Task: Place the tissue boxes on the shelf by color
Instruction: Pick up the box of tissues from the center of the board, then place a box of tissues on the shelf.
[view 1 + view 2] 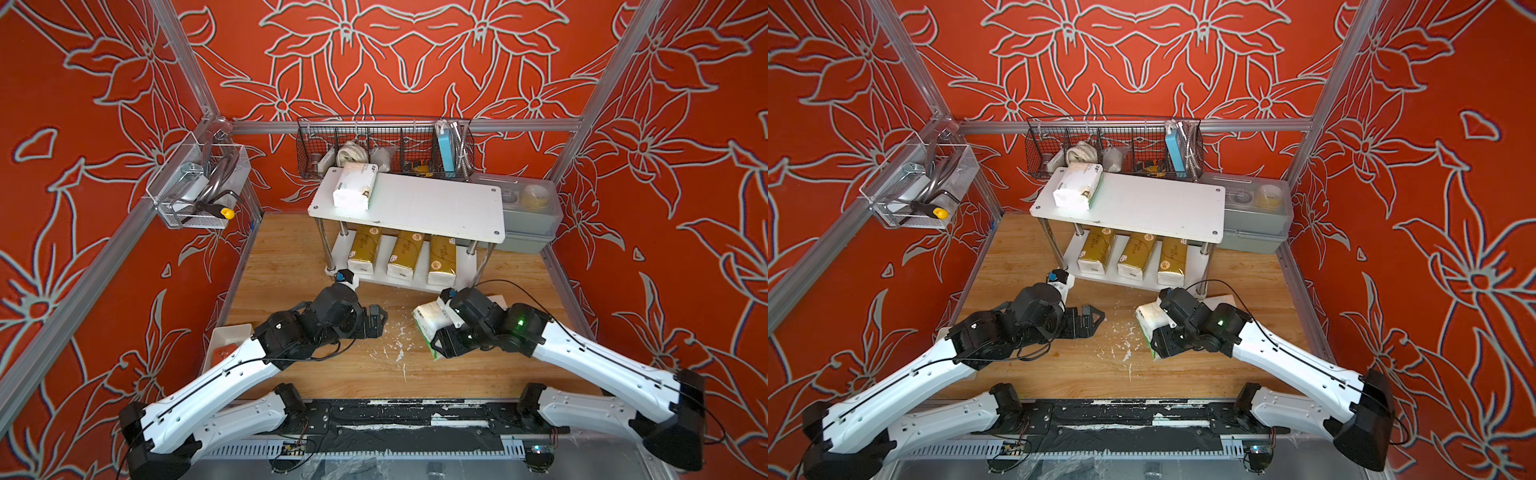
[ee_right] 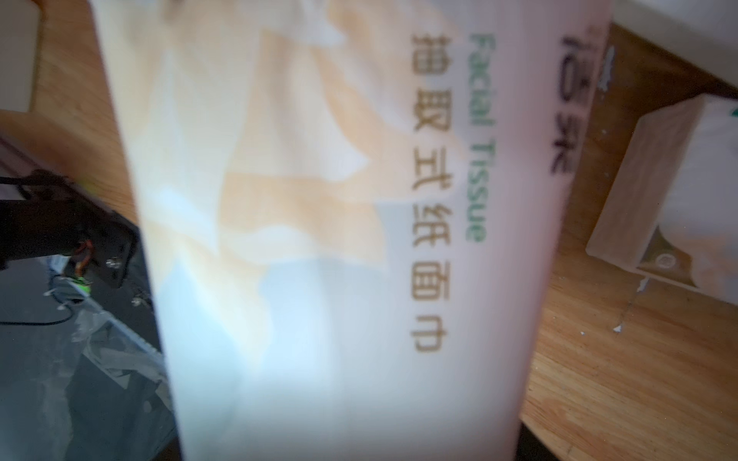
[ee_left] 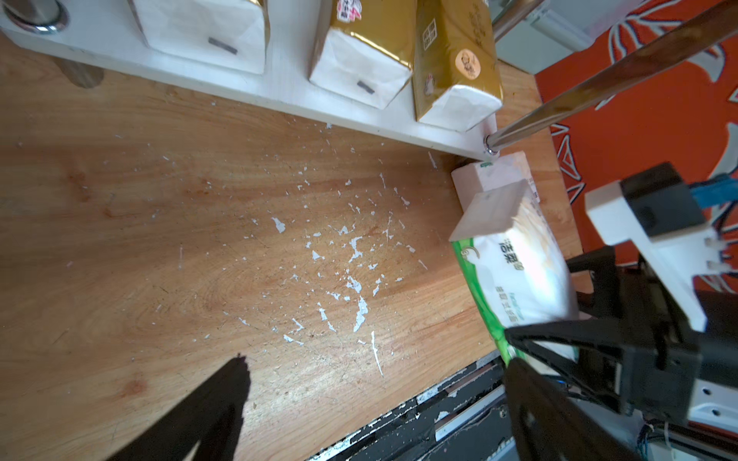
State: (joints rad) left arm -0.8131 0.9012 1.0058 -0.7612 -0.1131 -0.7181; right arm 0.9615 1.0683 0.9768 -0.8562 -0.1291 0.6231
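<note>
The shelf [image 1: 436,208] stands at the back of the wooden table. One white tissue box [image 1: 353,187] lies on its top board at the left end. Three gold tissue boxes [image 1: 405,253] sit side by side on the lower board [image 3: 279,92]. My right gripper [image 1: 435,336] is shut on a white, green-trimmed tissue box [image 1: 428,318] [image 3: 515,271], tilted just off the shelf's front right corner; this box fills the right wrist view [image 2: 319,239]. Another white tissue box [image 1: 496,300] [image 3: 491,179] lies on the table behind it, by the shelf's post. My left gripper [image 1: 380,318] [image 3: 377,361] hangs open and empty over mid-table.
A black wire basket [image 1: 384,149] hangs on the back wall above the shelf. A grey lidded bin [image 1: 528,212] stands to the shelf's right. A clear tray [image 1: 199,183] is fixed to the left wall, and a small white tray [image 1: 226,336] sits front left.
</note>
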